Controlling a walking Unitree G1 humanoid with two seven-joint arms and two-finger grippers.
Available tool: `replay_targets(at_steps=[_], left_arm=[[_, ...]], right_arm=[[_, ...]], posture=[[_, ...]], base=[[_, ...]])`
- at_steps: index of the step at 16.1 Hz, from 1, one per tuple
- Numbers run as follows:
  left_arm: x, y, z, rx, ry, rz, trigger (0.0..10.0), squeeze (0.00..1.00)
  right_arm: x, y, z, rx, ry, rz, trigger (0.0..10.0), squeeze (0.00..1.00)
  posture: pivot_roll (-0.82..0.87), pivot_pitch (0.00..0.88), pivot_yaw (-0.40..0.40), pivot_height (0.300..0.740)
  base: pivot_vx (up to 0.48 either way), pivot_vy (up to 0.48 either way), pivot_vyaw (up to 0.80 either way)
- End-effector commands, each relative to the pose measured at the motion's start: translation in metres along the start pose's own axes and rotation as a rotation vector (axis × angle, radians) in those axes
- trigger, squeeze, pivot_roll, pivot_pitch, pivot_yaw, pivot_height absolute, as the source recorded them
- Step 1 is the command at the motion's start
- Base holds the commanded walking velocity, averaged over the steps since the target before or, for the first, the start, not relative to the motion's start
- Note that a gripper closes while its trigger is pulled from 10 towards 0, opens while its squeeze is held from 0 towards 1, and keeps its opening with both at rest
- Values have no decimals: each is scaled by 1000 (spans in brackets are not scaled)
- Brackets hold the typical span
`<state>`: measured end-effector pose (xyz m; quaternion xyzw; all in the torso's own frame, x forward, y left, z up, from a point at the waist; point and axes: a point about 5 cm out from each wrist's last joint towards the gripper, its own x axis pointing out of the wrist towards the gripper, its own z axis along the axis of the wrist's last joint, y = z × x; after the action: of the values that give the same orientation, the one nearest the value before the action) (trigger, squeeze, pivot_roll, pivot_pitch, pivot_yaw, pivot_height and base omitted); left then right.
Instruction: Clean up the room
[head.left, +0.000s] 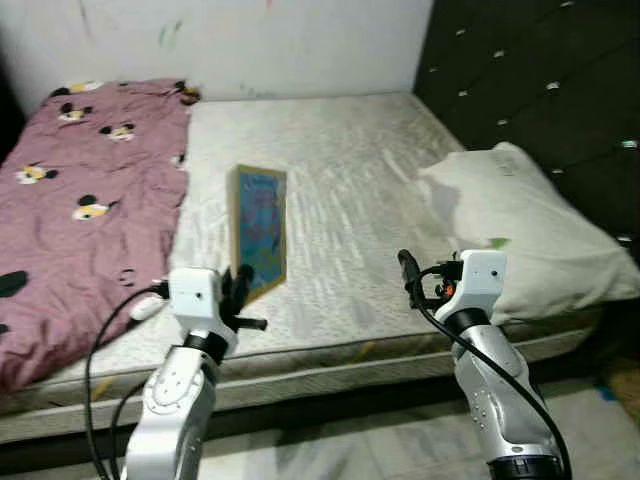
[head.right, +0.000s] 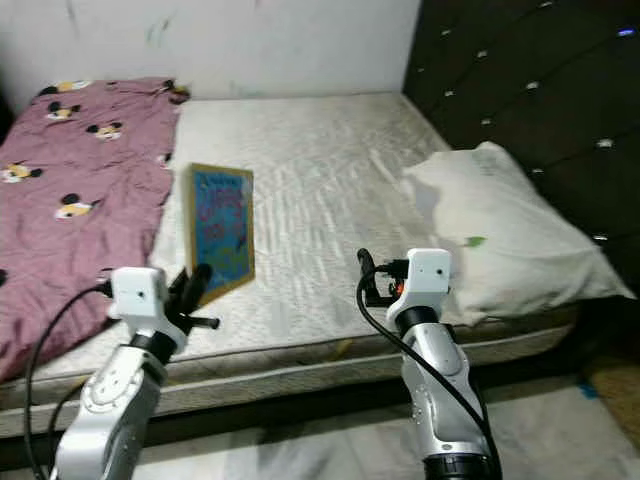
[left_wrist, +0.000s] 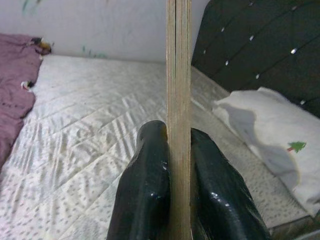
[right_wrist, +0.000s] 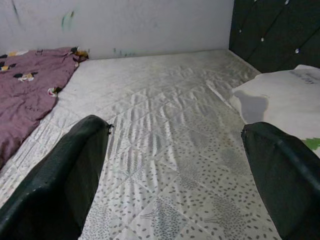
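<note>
A flat wooden board with a colourful blue picture (head.left: 261, 228) stands upright on its edge above the bare mattress (head.left: 340, 180). My left gripper (head.left: 238, 288) is shut on the board's near lower edge; in the left wrist view the board's thin wooden edge (left_wrist: 178, 100) runs between the two black fingers (left_wrist: 147, 190). My right gripper (head.left: 408, 268) hovers open over the mattress's front edge, near the white pillow (head.left: 520, 225), with nothing between its fingers (right_wrist: 65, 185).
A purple blanket with cartoon mice (head.left: 80, 200) covers the bed's left side. A dark tufted headboard (head.left: 540, 90) rises on the right, a white wall (head.left: 250, 40) stands behind. Pale floor (head.left: 400, 450) runs below the bed's front edge.
</note>
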<state>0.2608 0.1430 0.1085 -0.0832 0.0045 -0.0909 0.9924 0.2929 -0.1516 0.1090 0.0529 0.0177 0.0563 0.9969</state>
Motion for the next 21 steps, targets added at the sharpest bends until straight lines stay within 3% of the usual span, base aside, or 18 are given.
replay_targets(at_steps=[1, 16, 21], left_arm=[[1, 6, 14, 15, -70, 5, 10000, 0], [2, 1, 13, -7, -70, -27, 10000, 0], [4, 3, 7, 2, -29, 32, 10000, 0]], right_arm=[[3, 6, 3, 4, -14, 24, 10000, 0], [3, 4, 3, -2, -21, 16, 10000, 0], [3, 3, 2, -13, -18, 12, 10000, 0]], posture=[[-68, 0, -32, 740], [-76, 0, -27, 740], [-76, 0, -25, 740]], base=[[296, 0, 0], [446, 0, 0], [69, 0, 0]])
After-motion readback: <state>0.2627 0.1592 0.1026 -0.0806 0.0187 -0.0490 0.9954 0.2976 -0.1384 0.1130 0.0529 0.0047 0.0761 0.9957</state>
